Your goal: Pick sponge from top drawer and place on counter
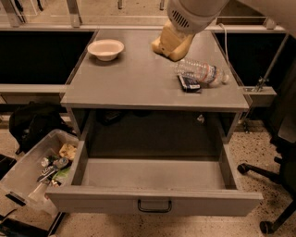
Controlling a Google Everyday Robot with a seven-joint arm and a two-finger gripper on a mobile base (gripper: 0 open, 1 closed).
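The pale yellow sponge (172, 46) hangs under my white arm (194, 14), at the far middle of the grey counter (134, 81). My gripper (175, 39) is shut on the sponge, holding it well above the counter surface; the arm's wrist hides most of the gripper. The top drawer (152, 201) is pulled fully out below the counter, and its inside is bare. Its dark pull handle (154, 207) faces the camera.
A white bowl (106, 48) sits at the counter's far left. A clear water bottle (203, 71) and a dark packet (188, 83) lie on the right side. A clear plastic bin (27, 171) of clutter and a black bag (34, 122) are on the floor left; a chair base (273, 185) is right.
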